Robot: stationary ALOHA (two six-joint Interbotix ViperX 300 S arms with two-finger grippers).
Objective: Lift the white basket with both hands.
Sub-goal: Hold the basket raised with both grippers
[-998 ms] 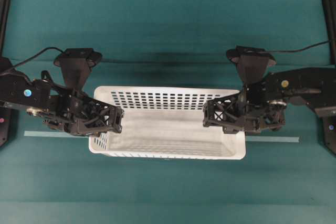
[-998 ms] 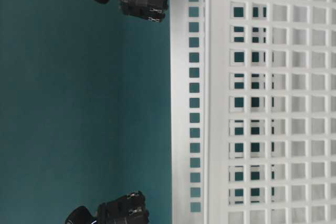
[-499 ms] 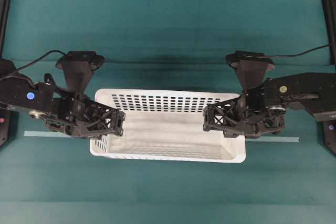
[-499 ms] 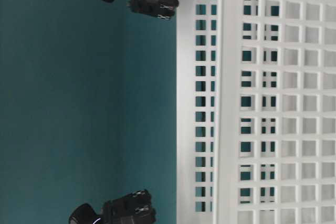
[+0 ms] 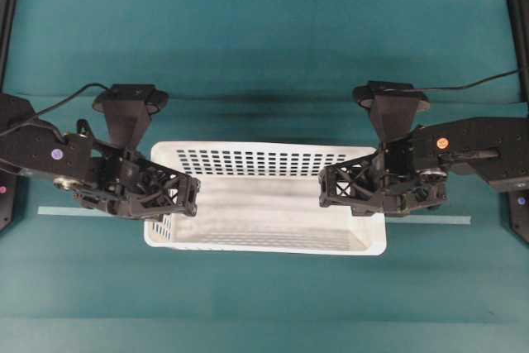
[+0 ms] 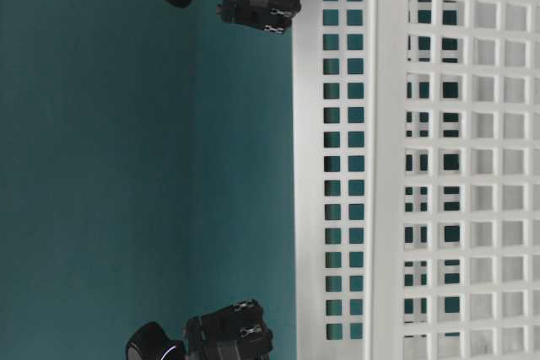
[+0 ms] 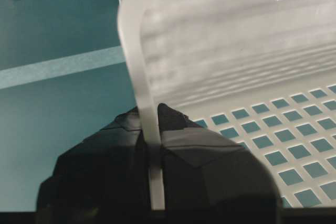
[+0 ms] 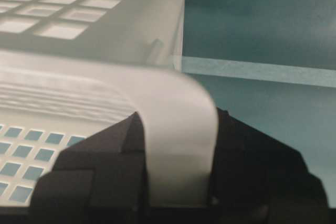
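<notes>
The white basket [image 5: 256, 159] sits mid-table with its long side across the overhead view. My left gripper [image 5: 192, 194] is shut on its left end rim [image 7: 137, 77], one finger [image 7: 169, 118] inside the wall and one outside. On the opposite end, my right gripper [image 5: 324, 190] is shut on the broad rounded rim [image 8: 178, 103], with a black finger [image 8: 128, 132] on either side. In the table-level view, which is turned on its side, the basket's slotted wall [image 6: 439, 166] fills the right half, with gripper parts [image 6: 261, 10] beside its rim. I cannot tell whether the floor touches the table.
A pale tape strip [image 5: 91, 211] crosses the teal cloth and passes behind the basket, reappearing on the right [image 5: 430, 219]. Black arm stands rise at the left edge [image 5: 7, 6] and the right edge [image 5: 519, 22]. A cable [image 5: 471, 82] trails from the right camera mount.
Both grippers and the basket have shifted together, slightly toward the near edge in the overhead view and rightward in the table-level view. Both grips are unchanged.
</notes>
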